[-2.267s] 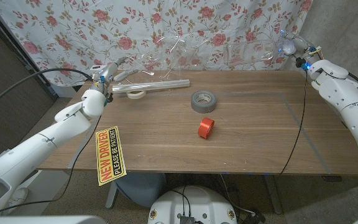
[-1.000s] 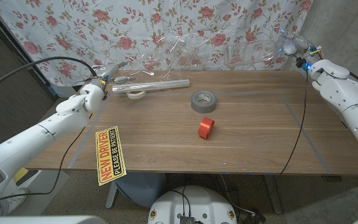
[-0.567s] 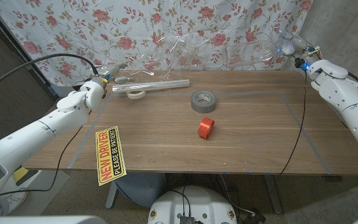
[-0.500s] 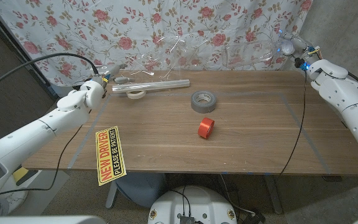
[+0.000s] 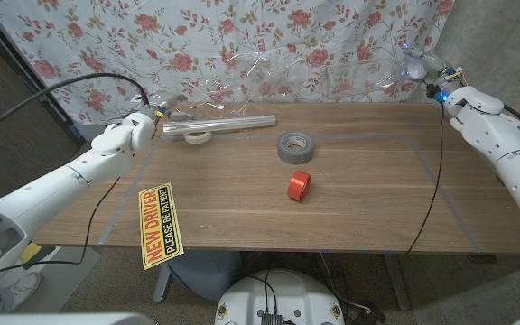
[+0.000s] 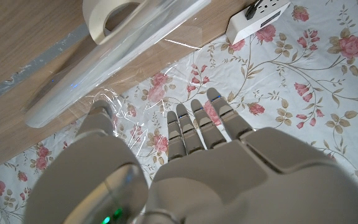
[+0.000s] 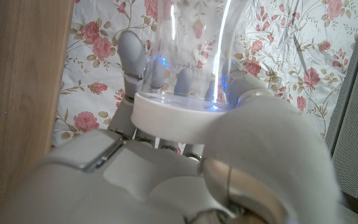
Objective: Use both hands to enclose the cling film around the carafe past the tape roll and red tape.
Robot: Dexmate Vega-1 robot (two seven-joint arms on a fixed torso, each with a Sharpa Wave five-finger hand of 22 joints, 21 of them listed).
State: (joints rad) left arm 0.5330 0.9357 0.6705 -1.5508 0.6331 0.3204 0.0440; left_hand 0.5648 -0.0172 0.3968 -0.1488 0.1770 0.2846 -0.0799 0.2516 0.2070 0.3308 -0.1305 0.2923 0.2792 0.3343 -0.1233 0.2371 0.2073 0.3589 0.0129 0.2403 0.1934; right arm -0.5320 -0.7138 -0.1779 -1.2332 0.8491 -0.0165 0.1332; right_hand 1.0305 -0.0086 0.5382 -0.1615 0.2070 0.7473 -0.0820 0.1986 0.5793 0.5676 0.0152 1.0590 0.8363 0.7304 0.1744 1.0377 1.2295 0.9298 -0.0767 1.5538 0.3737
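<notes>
The left hand (image 5: pixel 156 111) sits at the upper left of the head view, at the far-left table corner, beside the end of the cling film tube (image 5: pixel 219 123) and the white tape ring (image 5: pixel 197 137). Against the frame 2.3 s ago, the left forearm has swung inward and lowered, and the hand has crept a little toward the film; over the last 0.5 s the shift is slight. I judge this as the arm settling into a reach for the loose film edge, with no wrap started yet.

In the left wrist view the left hand's fingers (image 6: pixel 199 122) are straight and close together, the thumb apart, holding nothing; crinkled film (image 6: pixel 114 102) lies just beyond the thumb tip, and I cannot tell if it touches.

The right hand (image 5: pixel 422 69) is at the upper right of the head view, unchanged across all earlier frames. The right wrist view shows its fingers (image 7: pixel 135 59) and thumb wrapped around a clear vessel with a white collar, the carafe (image 7: pixel 191 50), held off the table's far-right corner.

The grey tape roll (image 5: pixel 295 146) and red tape (image 5: pixel 299 185) sit mid-frame, unmoved, with film and carafe both beyond them. A sheet of film appears to hang between the 2 hands at the upper centre, though its extent is hard to read.
</notes>
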